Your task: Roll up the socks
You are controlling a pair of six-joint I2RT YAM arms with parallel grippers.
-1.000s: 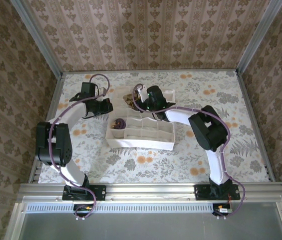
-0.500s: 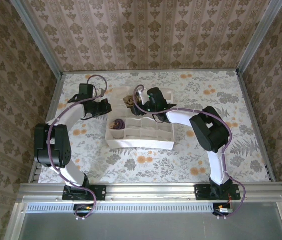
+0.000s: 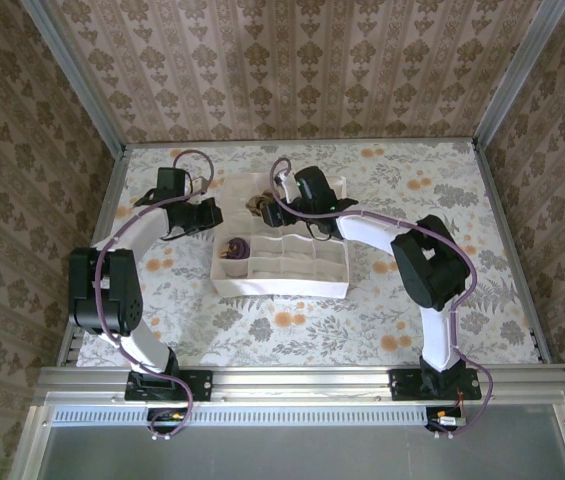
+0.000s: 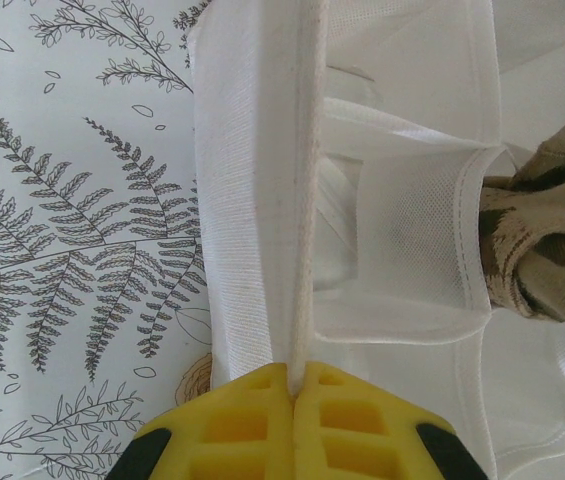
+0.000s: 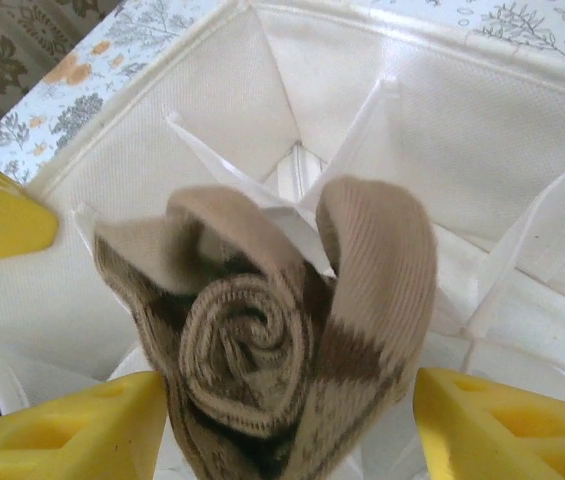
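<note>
Around its middle, the floral tabletop (image 3: 292, 335) carries the white divider box (image 3: 282, 288), which is partitioned into many small cells. The dark purple sock (image 3: 233, 247) sits as a rolled bundle in a cell on the box's left side, toward the near wall. Just beyond it, the left gripper (image 4: 295, 385) is closed, its yellow pads pinching the rim of the box's left wall. Farther back, the argyle sock (image 5: 262, 350) stands in a far-left cell, wound into a tight spiral with loose tan folds curling around it. The right gripper (image 5: 287, 430) straddles this roll with its fingers spread. One finger lies against the fabric or just beside it, and the other stands apart.
</note>
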